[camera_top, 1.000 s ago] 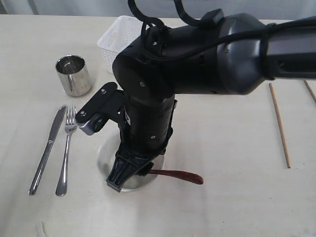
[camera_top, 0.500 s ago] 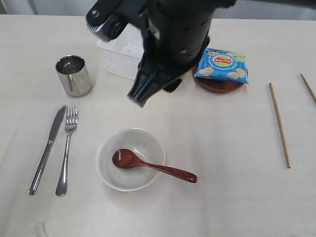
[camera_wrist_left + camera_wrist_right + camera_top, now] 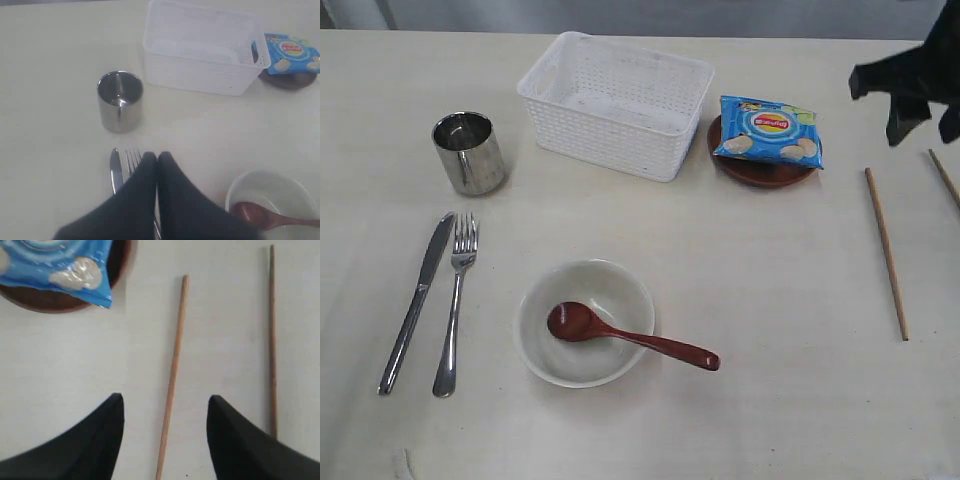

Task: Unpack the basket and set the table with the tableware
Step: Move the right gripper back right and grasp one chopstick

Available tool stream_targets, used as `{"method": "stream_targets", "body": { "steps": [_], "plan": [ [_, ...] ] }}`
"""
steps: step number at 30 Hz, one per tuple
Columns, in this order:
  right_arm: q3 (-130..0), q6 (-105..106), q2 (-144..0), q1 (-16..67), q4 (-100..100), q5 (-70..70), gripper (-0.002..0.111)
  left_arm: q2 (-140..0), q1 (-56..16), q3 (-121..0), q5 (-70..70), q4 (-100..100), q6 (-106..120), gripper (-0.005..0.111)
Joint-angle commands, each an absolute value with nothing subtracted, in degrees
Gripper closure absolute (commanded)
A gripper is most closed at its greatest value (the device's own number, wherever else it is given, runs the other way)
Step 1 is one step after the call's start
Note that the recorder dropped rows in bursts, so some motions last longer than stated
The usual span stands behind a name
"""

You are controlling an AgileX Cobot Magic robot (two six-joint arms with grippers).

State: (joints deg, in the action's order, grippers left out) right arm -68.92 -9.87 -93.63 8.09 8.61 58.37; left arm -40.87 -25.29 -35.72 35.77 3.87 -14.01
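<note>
The white basket (image 3: 616, 100) stands empty at the back of the table (image 3: 770, 300). A steel cup (image 3: 469, 152) stands left of it, with a knife (image 3: 415, 301) and fork (image 3: 455, 300) lying side by side in front of it. The pale bowl (image 3: 584, 321) holds the dark red-brown spoon (image 3: 630, 337). The reddish-brown plate (image 3: 760, 168) carries a blue chips bag (image 3: 768, 130). Two wooden chopsticks (image 3: 886, 250) lie at the right. My right gripper (image 3: 908, 88) hangs open above them; one chopstick (image 3: 173, 375) shows between its fingertips (image 3: 116, 405). My left gripper (image 3: 157, 157) is shut and empty above the fork (image 3: 132, 157).
Bare tabletop stretches between the bowl and the chopsticks and along the front edge. The second chopstick (image 3: 946, 176) runs off the right border of the exterior view.
The right arm has swung away from the bowl, past the basket, to the far right above the chopsticks. The spoon stays in the bowl.
</note>
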Motion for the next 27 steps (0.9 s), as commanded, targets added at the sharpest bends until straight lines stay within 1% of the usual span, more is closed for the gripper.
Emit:
{"method": "stream_targets", "body": {
  "steps": [1, 3, 6, 9, 13, 16, 17, 20, 25, 27],
  "plan": [
    [-63.5, -9.1, -100.2, 6.3, 7.1, 50.5, 0.059, -40.7, -25.7, -35.5, 35.7, 3.3, -13.8, 0.107],
    [-63.5, -9.1, -105.8, 6.3, 8.3, 49.7, 0.059, -40.7, -25.7, -35.5, 35.7, 3.4, -13.8, 0.107],
    [-63.5, -9.9, -110.3, 6.1, 10.7, 49.0, 0.059, -40.7, -25.7, -35.5, 35.7, 3.4, -13.8, 0.107],
    [-63.5, -10.7, -112.6, 6.0, 12.6, 47.6, 0.059, -40.7, -25.7, -35.5, 35.7, 3.4, -13.8, 0.107],
    [-63.5, -10.5, -113.6, 4.0, 12.2, 46.7, 0.06, -40.7, -25.7, -35.5, 35.7, 3.4, -13.8, 0.107],
    [-63.5, -6.4, -114.1, 0.9, 6.9, 45.7, 0.069, -40.7, -25.7, -35.5, 35.7, 3.4, -13.8, 0.107],
    [-63.5, -2.9, -114.4, -0.1, 3.0, 45.2, 0.073, -40.7, -25.7, -35.5, 35.7, 3.4, -13.8, 0.107],
    [-63.5, 5.4, -115.0, -2.6, -5.9, 44.6, 0.081, -40.7, -25.7, -35.5, 35.5, 3.4, -13.8, 0.107],
    [-63.5, 8.5, -117.7, -3.0, -8.5, 44.6, 0.082, -40.7, -25.7, -35.5, 35.5, 3.4, -13.8, 0.107],
    [-63.5, 8.5, -118.7, -3.0, -8.5, 44.6, 0.086, -40.7, -25.7, -35.5, 35.5, 3.6, -13.8, 0.107]
  ]
}}
